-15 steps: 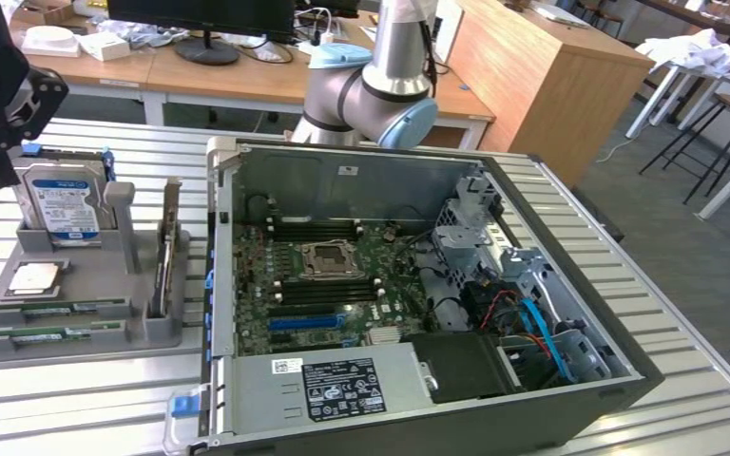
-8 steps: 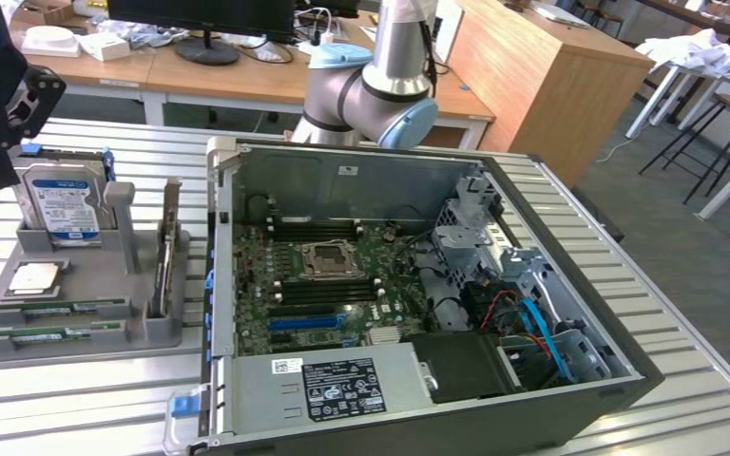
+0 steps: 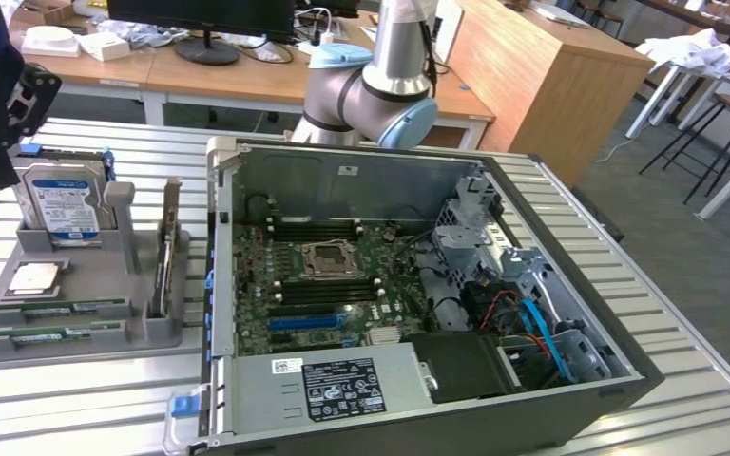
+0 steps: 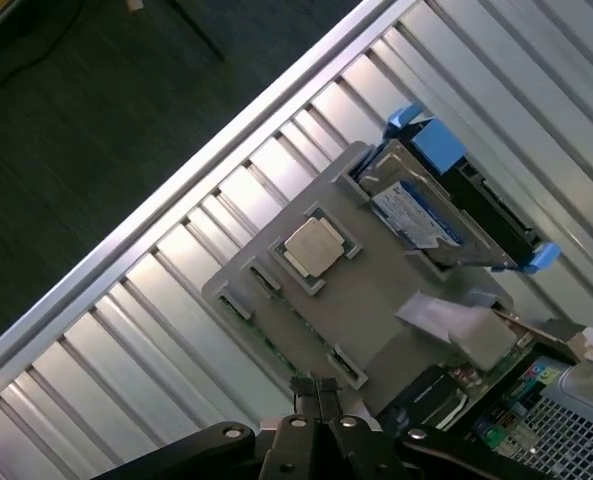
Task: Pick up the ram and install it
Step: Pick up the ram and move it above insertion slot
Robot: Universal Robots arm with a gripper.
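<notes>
We see a grey tray (image 3: 149, 328) on the slatted metal table (image 3: 669, 380), toward the exterior view's left. Just beside it, to the right, is the open computer case (image 3: 581, 285). At the tray's back a hard drive (image 3: 61, 201) with a blue label stands upright. In front of the drive a square processor chip (image 3: 35, 277) lies flat. An expansion card (image 3: 166, 249) stands on edge along the tray's right side. This card and the case's near wall lie between the tray's slots and the motherboard (image 3: 320, 285).

The ram (image 3: 50, 332) stands on its long edge in the slot nearest the tray's front edge. 1 twin stick (image 3: 58, 308) sits in the slot just behind it, close but apart, and we cannot tell the 2 apart by looks. The ram's long axis runs across the exterior view from left to right, parallel to the tray's front edge. That is roughly the same direction as the long black slots on the motherboard.

The gripper (image 4: 314, 388) hangs above the tray, well clear of the ram. In the wrist view its fingers (image 4: 301, 392) are pressed together with nothing between them. The processor chip and the hard drive lie beyond them. In the exterior view the gripper is at the far upper left, just left of the hard drive.
</notes>
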